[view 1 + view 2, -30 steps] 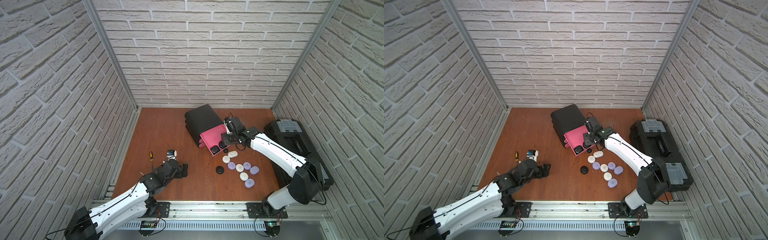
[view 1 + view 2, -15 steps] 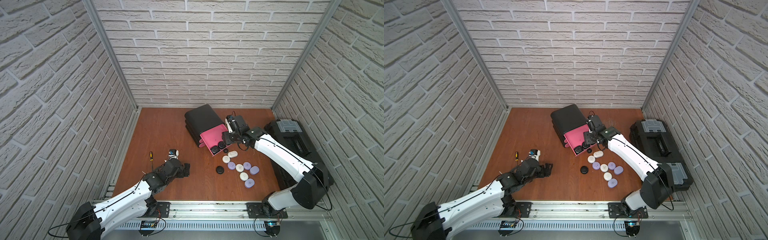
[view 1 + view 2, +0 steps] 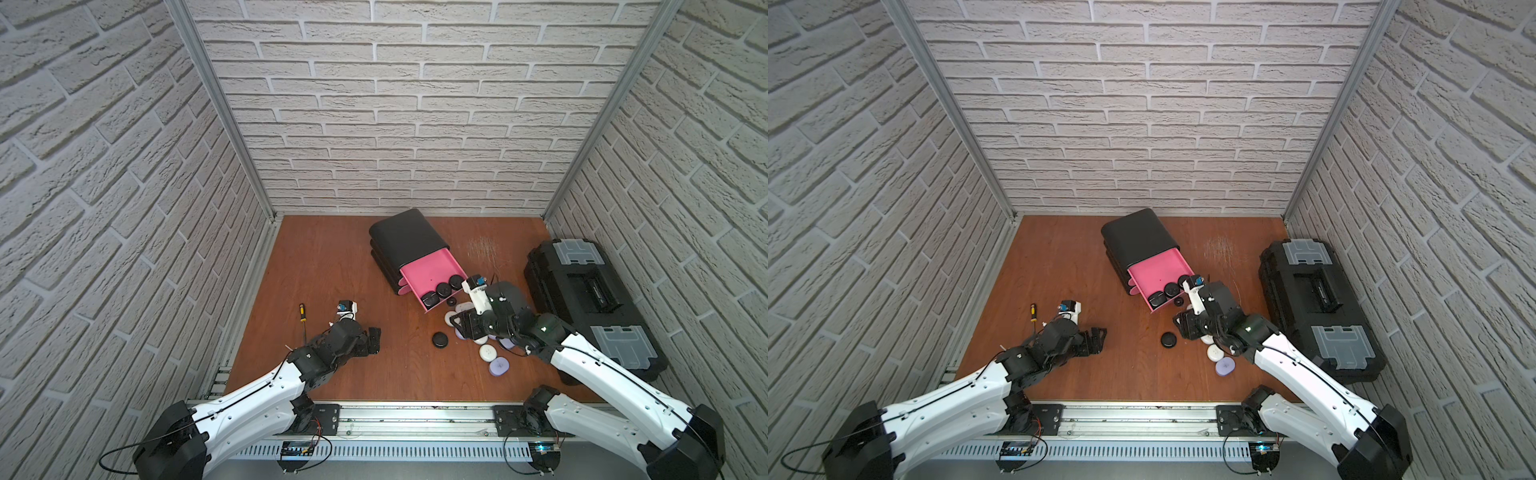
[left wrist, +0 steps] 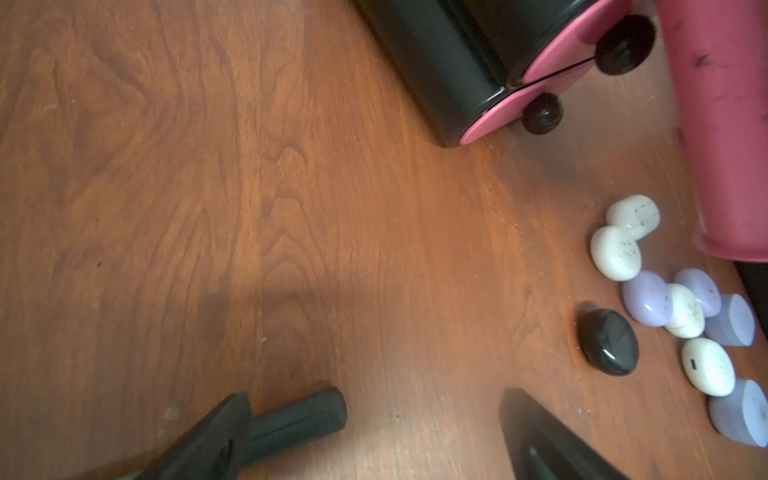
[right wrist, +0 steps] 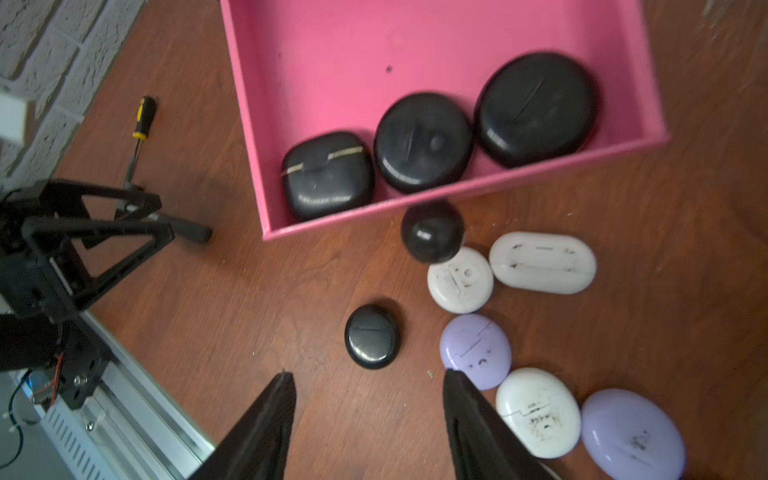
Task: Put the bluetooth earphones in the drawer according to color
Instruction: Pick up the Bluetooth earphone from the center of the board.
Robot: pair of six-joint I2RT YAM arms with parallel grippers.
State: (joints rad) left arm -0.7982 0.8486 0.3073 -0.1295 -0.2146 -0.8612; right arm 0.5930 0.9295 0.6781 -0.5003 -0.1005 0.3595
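Earphones part-sorted: three black in the open top drawer, one black case loose on the bench.
White and lavender cases clustered just beside the drawer front, near its knob. Right tool released and empty, hanging just short of the loose black case, not touching it. Left tool spread wide, empty, low over the bench with a black handle beneath one finger, well apart from the cases. Cabinet at the back, screwdriver by the left arm, toolbox along the right wall.
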